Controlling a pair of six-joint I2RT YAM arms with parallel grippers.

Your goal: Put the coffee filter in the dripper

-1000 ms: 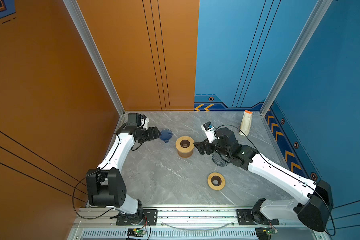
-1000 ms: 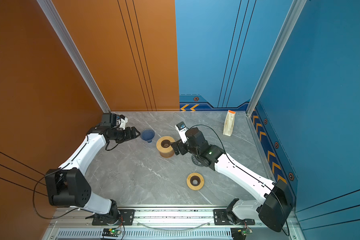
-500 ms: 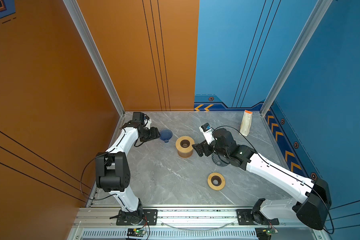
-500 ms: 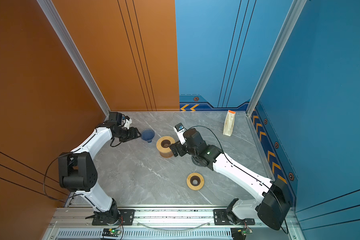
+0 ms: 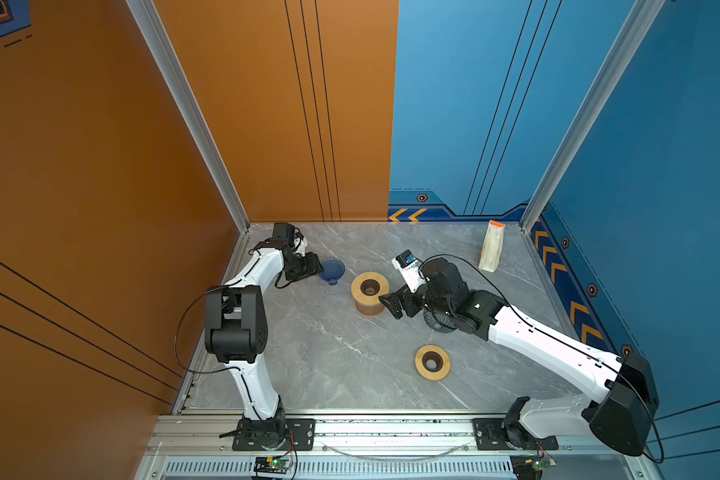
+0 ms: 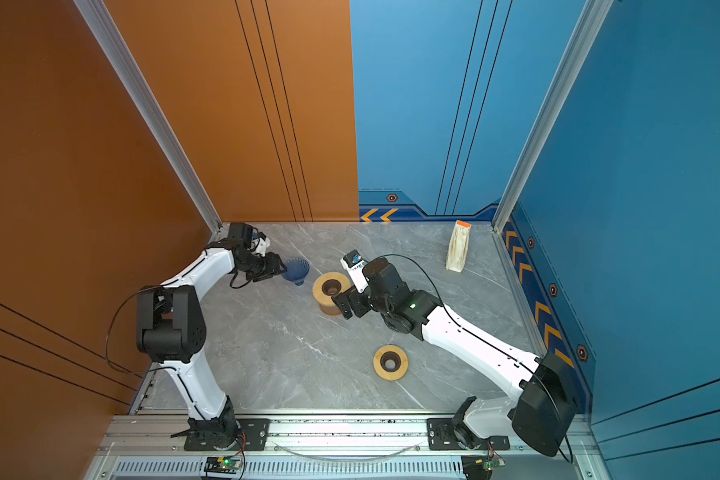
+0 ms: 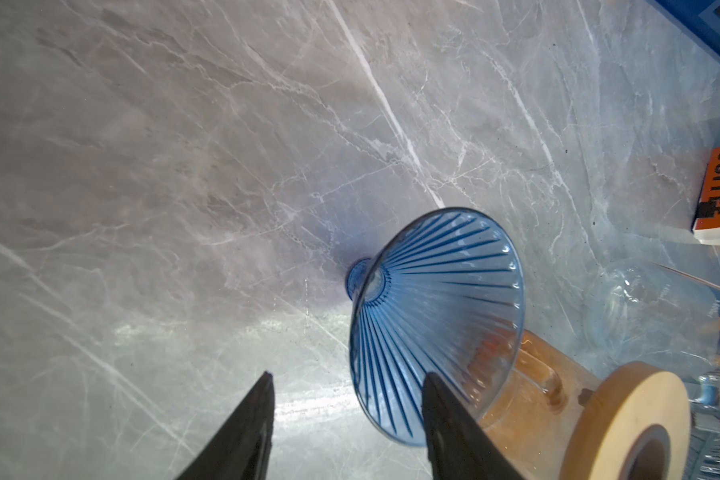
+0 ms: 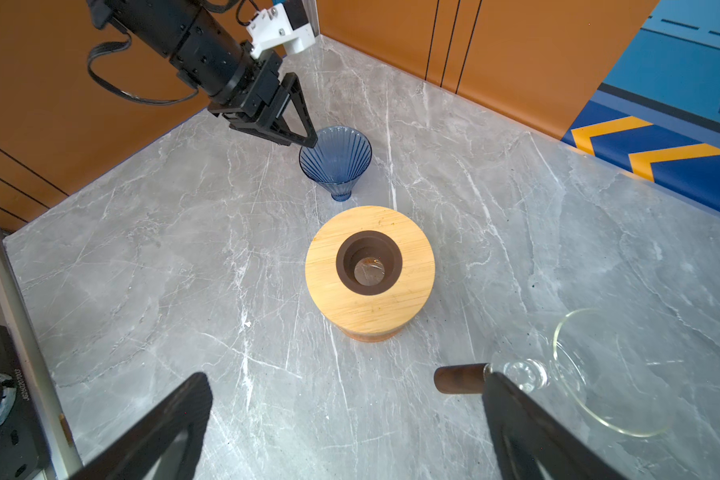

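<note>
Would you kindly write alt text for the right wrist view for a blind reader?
The left gripper is at the rim of a blue ribbed dripper standing on a grey marble table. Nearer sits a wooden stand, framed by the open right gripper.

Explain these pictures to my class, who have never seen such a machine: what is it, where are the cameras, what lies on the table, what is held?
Two robot arms stand at a marble table, each ending in a two-fingered gripper. Two pictures look down from overhead; two come from wrist cameras. On the table: a blue glass dripper, a wooden-topped stand, a wooden ring, a paper pack labelled COFFEE, dark-handled glassware. The left gripper is at the dripper's rim, jaws apart; the right gripper is open. Nothing is gripped yet.
</note>
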